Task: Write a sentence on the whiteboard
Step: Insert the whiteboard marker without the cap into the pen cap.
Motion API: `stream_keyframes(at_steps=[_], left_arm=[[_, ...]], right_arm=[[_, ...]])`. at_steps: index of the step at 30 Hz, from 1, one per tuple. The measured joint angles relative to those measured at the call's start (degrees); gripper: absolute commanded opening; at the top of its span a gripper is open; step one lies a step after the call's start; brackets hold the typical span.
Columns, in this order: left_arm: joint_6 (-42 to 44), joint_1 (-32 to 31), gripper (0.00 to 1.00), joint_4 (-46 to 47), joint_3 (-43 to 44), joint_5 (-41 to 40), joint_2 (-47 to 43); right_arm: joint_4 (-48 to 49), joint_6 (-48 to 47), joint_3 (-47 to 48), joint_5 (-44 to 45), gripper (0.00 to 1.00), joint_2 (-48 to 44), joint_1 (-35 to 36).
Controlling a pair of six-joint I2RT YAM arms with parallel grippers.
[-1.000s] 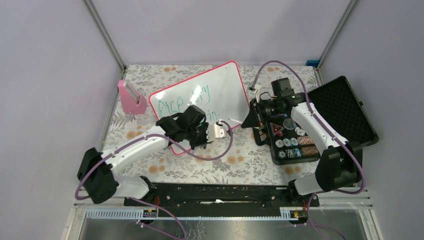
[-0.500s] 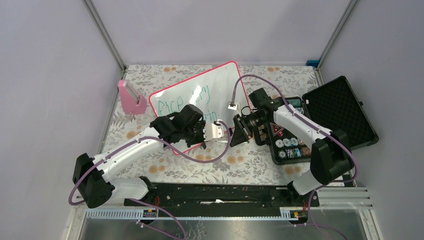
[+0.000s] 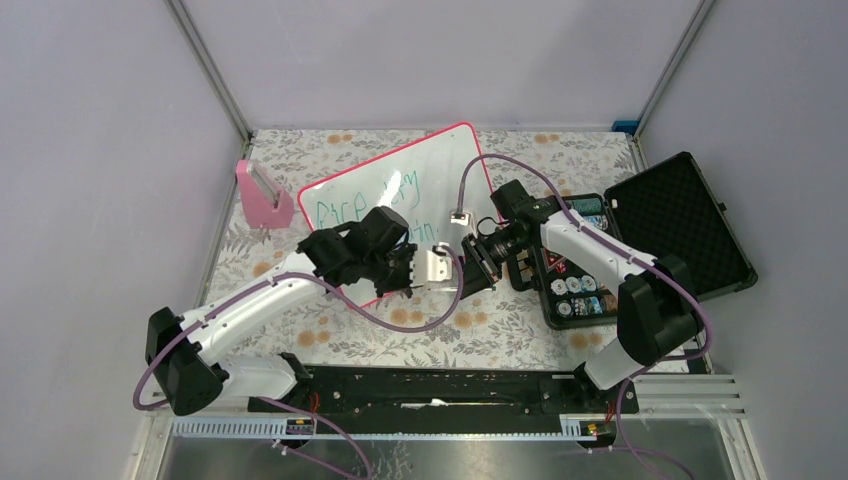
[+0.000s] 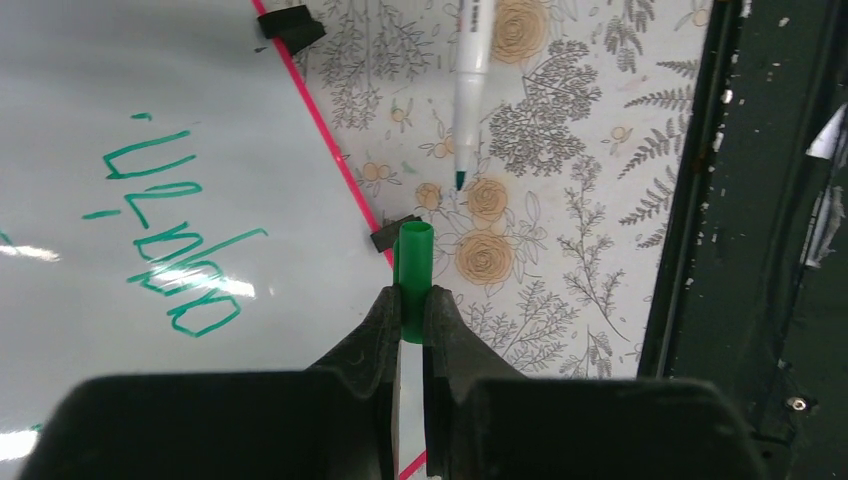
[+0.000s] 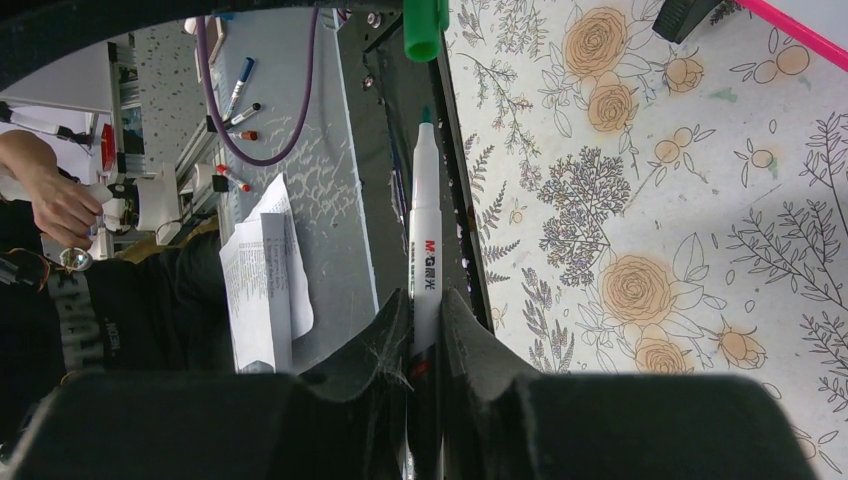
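Note:
The whiteboard (image 3: 440, 175) with its pink-red frame lies at the back middle; it also shows in the left wrist view (image 4: 100, 80). The sentence (image 3: 365, 200) is in green-teal scrawl on it, and part of it shows in the left wrist view (image 4: 170, 250). My left gripper (image 4: 412, 300) is shut on a green marker cap (image 4: 414, 270), over the board's near edge. My right gripper (image 5: 426, 305) is shut on a white marker (image 5: 424, 240), whose bare green tip points at the cap (image 5: 424, 25), a short gap apart. In the top view the two grippers meet near the board's front right corner (image 3: 455, 270).
A pink holder (image 3: 262, 195) stands left of the board. An open black foam-lined case (image 3: 690, 215) with small parts (image 3: 580, 285) sits at the right. The table has a floral cloth (image 3: 500, 320). A black rail (image 3: 450, 385) runs along the near edge.
My right arm has moved toward the near side at the board's front right corner, bringing the marker tip near the cap. My left gripper has stayed almost in place.

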Motion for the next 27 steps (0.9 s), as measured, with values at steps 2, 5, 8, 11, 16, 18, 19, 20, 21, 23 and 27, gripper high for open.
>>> stream_keyframes(at_steps=[2,5,8,11,16,18,19,20,21,23,27], left_arm=[[0.48,-0.37,0.0,-0.76,0.09,0.92,0.02],[0.92,-0.9,0.0,-1.66,0.11,1.99,0.04],[1.14,-1.2,0.0,-2.4,0.11,2.54,0.07],[1.29,-1.44,0.0,-2.75,0.11,2.69,0.07],[1.36,-1.6,0.0,-2.75,0.11,2.64,0.28],[1.36,-1.64,0.0,-2.75,0.11,2.64,0.55],[1.36,-1.66,0.0,-2.8,0.11,2.64,0.68],[1.36,-1.68,0.0,-2.8,0.11,2.64,0.76],[1.36,-1.7,0.0,-2.84,0.11,2.64,0.83],[1.36,-1.84,0.0,-2.89,0.11,2.64,0.87],[1.33,-2.14,0.0,-2.91,0.13,2.64,0.98]], right_arm=[[-0.02,0.0,0.0,0.0,0.0,0.02,0.0],[-0.02,0.0,0.0,0.0,0.0,0.02,0.0],[-0.02,0.0,0.0,-0.02,0.0,0.02,0.04],[-0.02,-0.11,0.0,-0.09,0.0,0.02,0.28],[-0.31,-0.46,0.0,-0.17,0.0,0.02,0.7],[-0.46,-0.59,0.0,-0.17,0.0,0.02,0.81],[-0.46,-0.59,0.0,-0.17,0.0,0.02,0.81],[-0.46,-0.61,0.02,-0.17,0.0,0.02,0.87],[-0.46,-0.61,0.04,-0.17,0.0,0.02,0.94],[-0.46,-0.61,0.04,-0.2,0.0,0.02,1.05],[-0.59,-0.9,0.09,-0.2,0.0,0.13,1.33]])
